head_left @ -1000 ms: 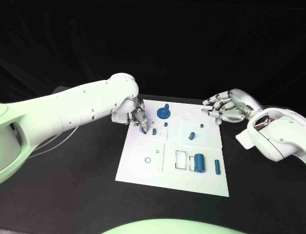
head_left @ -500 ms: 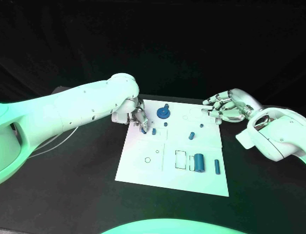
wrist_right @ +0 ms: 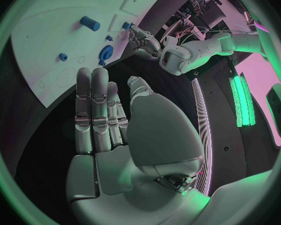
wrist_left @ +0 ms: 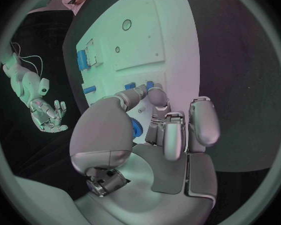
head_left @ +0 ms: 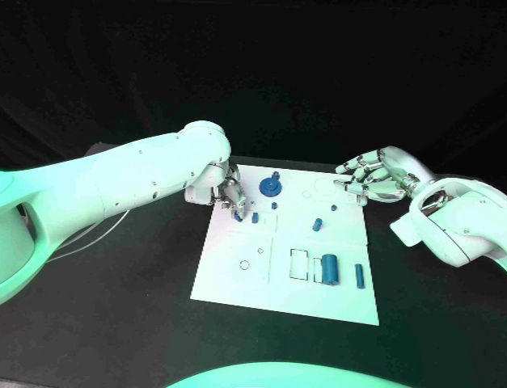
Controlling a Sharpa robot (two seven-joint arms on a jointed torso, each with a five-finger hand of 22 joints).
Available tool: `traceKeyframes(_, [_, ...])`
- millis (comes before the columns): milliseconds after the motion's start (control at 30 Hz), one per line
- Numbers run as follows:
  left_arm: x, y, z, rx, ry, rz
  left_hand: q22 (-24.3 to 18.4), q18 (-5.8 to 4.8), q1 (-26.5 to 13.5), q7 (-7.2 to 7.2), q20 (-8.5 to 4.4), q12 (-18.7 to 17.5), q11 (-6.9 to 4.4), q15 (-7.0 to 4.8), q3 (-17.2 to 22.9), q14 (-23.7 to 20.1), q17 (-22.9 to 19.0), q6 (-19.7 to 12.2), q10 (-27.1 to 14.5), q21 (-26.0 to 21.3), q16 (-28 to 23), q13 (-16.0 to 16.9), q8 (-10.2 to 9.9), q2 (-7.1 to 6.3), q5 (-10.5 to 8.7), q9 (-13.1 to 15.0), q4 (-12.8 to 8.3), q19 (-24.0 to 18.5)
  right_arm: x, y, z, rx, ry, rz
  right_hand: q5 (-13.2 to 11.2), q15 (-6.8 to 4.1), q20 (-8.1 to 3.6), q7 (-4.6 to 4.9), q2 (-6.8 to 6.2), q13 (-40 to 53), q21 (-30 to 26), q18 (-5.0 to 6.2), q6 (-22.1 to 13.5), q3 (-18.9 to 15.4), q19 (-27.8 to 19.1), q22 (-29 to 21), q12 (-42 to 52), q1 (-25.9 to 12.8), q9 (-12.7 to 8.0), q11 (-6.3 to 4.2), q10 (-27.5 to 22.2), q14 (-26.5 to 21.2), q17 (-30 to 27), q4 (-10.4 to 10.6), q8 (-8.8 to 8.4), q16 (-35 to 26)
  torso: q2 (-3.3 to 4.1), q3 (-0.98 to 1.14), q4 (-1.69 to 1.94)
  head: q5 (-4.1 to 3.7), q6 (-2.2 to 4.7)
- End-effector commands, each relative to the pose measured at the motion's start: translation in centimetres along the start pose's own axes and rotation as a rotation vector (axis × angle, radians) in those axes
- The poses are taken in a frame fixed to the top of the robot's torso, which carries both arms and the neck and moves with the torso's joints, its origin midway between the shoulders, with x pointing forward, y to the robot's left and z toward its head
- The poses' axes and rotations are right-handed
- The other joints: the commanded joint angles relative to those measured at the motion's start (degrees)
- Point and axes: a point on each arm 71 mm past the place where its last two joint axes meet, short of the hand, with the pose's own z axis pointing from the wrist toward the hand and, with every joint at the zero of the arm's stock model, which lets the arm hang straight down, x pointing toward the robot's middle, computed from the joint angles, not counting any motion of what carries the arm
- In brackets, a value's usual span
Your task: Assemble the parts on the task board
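The white task board (head_left: pixel 279 283) lies mid-table. My left hand (head_left: pixel 224 194) hovers over its far left part, fingertips (wrist_left: pixel 156 92) drawn together and pinching a small blue peg (head_left: pixel 239 215) just above the board, next to another blue peg (head_left: pixel 255 217). A blue gear-like part (head_left: pixel 272 187) stands just beyond, also visible as the gear (wrist_right: pixel 105 52). My right hand (head_left: pixel 369 179) hovers off the board's far right corner, fingers (wrist_right: pixel 100 110) loosely curled, holding nothing.
More small blue pegs (head_left: pixel 318 225) stand mid-board, and two blue cylinders (head_left: pixel 330 269) lie beside the empty slots near the right edge. Bare black table (head_left: pixel 113 307) surrounds the board.
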Motion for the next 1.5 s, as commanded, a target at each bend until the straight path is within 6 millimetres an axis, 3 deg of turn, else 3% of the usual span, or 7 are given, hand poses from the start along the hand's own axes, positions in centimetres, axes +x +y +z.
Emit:
traceKeyframes(33, [0.85,-0.15,0.32,-0.035,0.040,0.025,0.0,-0.88,-0.4,-3.56,0.01,0.4,-1.76,-0.45,-0.3,5.8,13.9,4.1,2.1,0.3,0.3,-0.1,0.3,0.23,0.37,3.4,-0.3,0.3,0.11,0.09,-0.02,-0.011,0.011,-0.004,0.3,0.03,0.14,0.13,-0.11,-0.1,-0.3,0.27,-0.1,0.3,0.5,-0.1,0.0,-0.5,-0.1,-0.18,-0.4,0.4,0.1,-0.1,0.23,-0.3,-0.01,-0.01,-0.01,-0.02,-0.06])
traceKeyframes(633, [0.82,-0.08,0.33,-0.037,0.039,0.024,0.3,-0.94,-3.8,-3.93,-0.27,0.8,-2.04,-0.70,-5.0,5.8,13.9,5.1,2.6,0.4,0.4,0.1,0.0,1.12,0.37,3.6,1.8,0.5,0.10,0.09,-0.04,-0.011,0.011,-0.004,0.3,0.03,0.14,0.13,-0.11,-0.1,-0.3,0.27,-0.1,0.3,0.5,-0.1,0.0,-0.5,-0.1,-0.18,-0.4,0.4,0.1,-0.1,0.23,-0.3,-0.01,-0.01,0.00,-0.07,0.02])
traceKeyframes(1000, [0.58,0.14,0.39,-0.047,0.015,0.015,0.3,-0.94,-3.9,-3.96,-0.29,0.7,-2.06,-0.72,-5.4,5.8,13.9,5.1,2.5,0.4,0.3,-0.1,-0.1,1.23,0.37,3.6,1.9,0.5,0.08,0.07,-0.07,-0.010,0.011,-0.004,0.3,0.03,0.14,0.13,-0.11,-0.1,-0.3,0.27,-0.1,0.3,0.5,-0.1,0.0,-0.5,-0.1,-0.18,-0.4,0.4,0.1,-0.1,0.23,-0.3,-0.01,-0.02,-0.02,-0.17,0.16])
traceKeyframes(1333, [0.50,0.31,0.41,-0.053,0.011,0.021,0.4,-0.95,-4.2,-3.91,-0.32,0.6,-2.04,-0.73,-6.6,5.8,13.9,4.9,2.3,0.4,0.3,-0.2,-0.3,0.81,0.36,3.6,1.9,0.5,0.09,0.07,-0.07,-0.010,0.013,-0.004,0.3,0.03,0.14,0.13,-0.11,-0.1,-0.3,0.27,-0.1,0.3,0.5,-0.1,0.0,-0.5,-0.1,-0.18,-0.4,0.4,0.1,-0.1,0.23,-0.3,-0.01,-0.03,0.01,-0.27,0.18])
traceKeyframes(1500, [0.47,0.32,0.38,-0.048,0.003,0.010,0.4,-0.97,-6.8,-3.81,-0.27,0.8,-1.91,-0.65,-9.9,5.8,13.9,5.4,2.4,0.4,0.4,0.0,-0.4,-0.13,0.30,3.6,3.7,0.5,0.09,0.07,-0.06,-0.010,0.013,-0.004,0.3,0.03,0.14,0.13,-0.11,-0.1,-0.3,0.27,-0.1,0.3,0.5,-0.1,0.0,-0.5,-0.1,-0.18,-0.4,0.4,0.1,-0.1,0.23,-0.3,0.00,-0.07,-0.01,-0.30,0.23])
